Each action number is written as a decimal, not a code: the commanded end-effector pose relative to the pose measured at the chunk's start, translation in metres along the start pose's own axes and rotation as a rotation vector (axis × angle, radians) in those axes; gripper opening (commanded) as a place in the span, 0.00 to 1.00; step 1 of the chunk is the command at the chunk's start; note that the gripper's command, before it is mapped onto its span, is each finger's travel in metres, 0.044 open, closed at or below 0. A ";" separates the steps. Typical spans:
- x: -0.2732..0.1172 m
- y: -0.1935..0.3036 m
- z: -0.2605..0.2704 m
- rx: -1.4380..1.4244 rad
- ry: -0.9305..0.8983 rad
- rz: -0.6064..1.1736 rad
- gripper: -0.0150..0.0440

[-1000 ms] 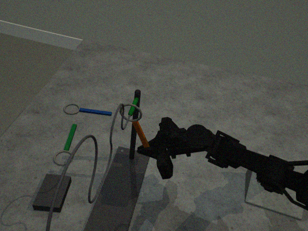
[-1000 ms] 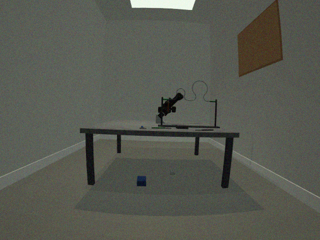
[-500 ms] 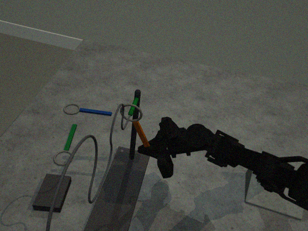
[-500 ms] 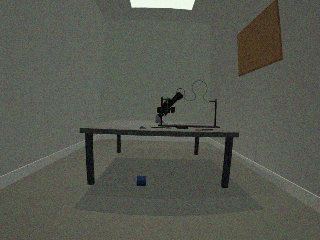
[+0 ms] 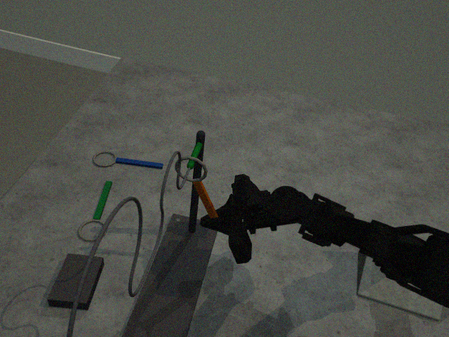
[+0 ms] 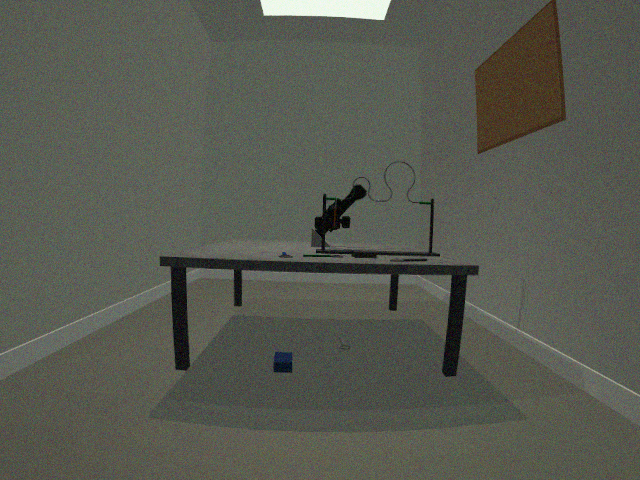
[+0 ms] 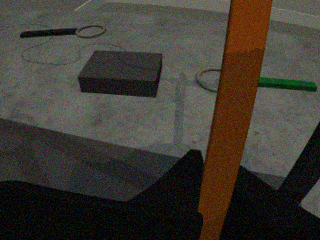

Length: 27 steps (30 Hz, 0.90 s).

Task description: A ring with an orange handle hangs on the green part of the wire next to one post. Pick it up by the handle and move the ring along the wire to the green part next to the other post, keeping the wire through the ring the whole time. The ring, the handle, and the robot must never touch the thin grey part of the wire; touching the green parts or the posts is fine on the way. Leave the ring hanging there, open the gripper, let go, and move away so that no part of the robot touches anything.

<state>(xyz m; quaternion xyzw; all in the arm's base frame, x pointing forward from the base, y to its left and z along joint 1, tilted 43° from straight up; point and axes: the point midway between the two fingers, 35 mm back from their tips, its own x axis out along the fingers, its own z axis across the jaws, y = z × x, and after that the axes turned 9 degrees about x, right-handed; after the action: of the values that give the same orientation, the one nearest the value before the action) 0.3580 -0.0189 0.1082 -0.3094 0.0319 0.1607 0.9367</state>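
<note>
The orange handle [image 5: 205, 200] [image 7: 239, 100] slants down from its ring [image 5: 205, 174]. My gripper [image 5: 212, 219] [image 7: 204, 162] is shut on the handle's lower end. The ring is around the wire near the inner end of the green part [image 5: 196, 154] beside the near post [image 5: 193, 212]. Whether the ring touches the wire there, I cannot tell. The grey wire [image 5: 162, 196] [image 6: 398, 162] bends close to the ring's left side, then runs in high loops to the other green part [image 6: 424, 203] at the far post [image 6: 431, 227].
A base plate [image 5: 174, 283] lies under the wire. Loose rings with a blue handle [image 5: 139, 163], a green handle [image 5: 102, 200] [image 7: 287, 84] and a black handle [image 7: 47, 33] lie on the table. A dark box [image 5: 76, 279] [image 7: 122, 72] is beside the base. A pale slab [image 5: 395, 290] is under the arm.
</note>
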 end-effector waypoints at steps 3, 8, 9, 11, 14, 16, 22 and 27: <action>0.000 0.000 -0.001 0.005 0.003 -0.002 0.00; 0.000 0.000 0.000 0.000 0.000 0.000 0.09; 0.000 0.000 0.000 0.000 0.000 0.000 0.13; 0.000 0.000 0.000 0.000 0.000 0.000 0.22; 0.000 0.000 0.000 0.000 0.000 0.000 0.36; 0.000 0.000 0.000 0.000 0.000 0.000 0.44; -0.010 -0.001 0.000 0.001 0.002 0.000 0.53; -0.026 -0.002 0.000 0.002 0.003 0.000 0.53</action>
<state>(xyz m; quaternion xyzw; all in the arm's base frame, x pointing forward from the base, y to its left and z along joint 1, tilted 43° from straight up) 0.3414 -0.0256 0.1112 -0.3067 0.0350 0.1601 0.9376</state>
